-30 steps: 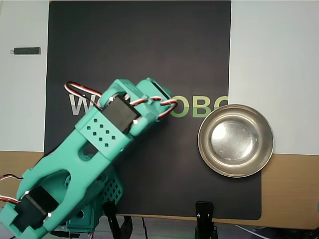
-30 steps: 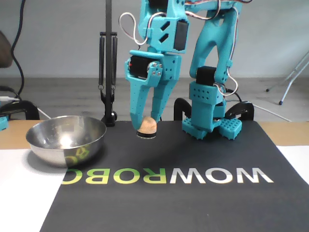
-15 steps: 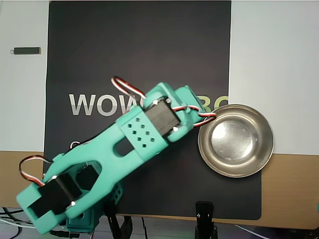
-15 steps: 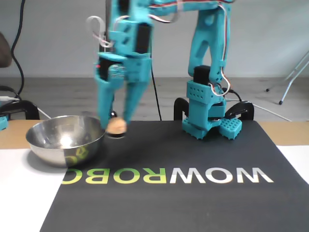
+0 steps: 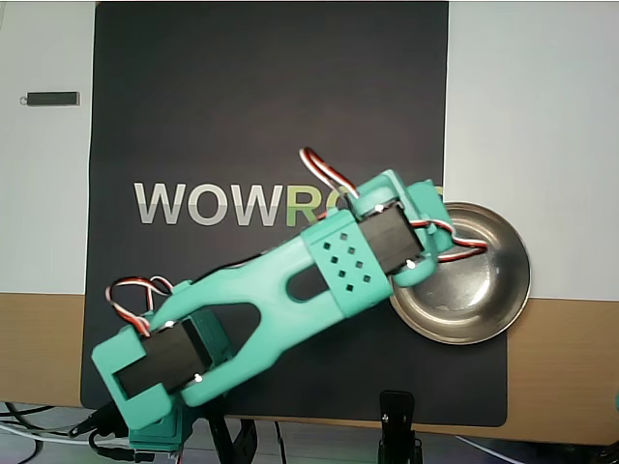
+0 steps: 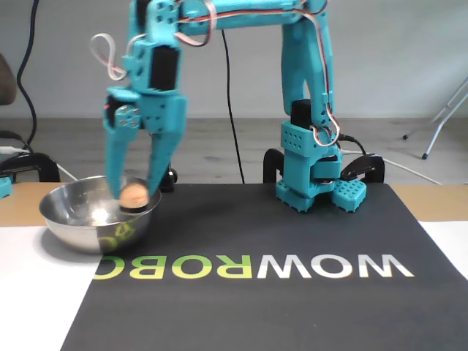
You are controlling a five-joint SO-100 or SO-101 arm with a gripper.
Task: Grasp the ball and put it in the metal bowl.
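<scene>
Over metal bowl [image 6: 99, 212]: gripper [image 6: 134, 196] jaws clamping ball [image 6: 133, 194] across its middle; looking light, smooth, hard, likely rolling once released.

Even, bright daylight in both views | soft shadows on the black mat [image 5: 271, 106] | glare inside the metal bowl [image 6: 80, 219] | gripper blurred in fixed view

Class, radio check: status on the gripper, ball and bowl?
Gripper shut on ball. Ball over the bowl, near its right side in fixed view. Nothing in the way.
</scene>
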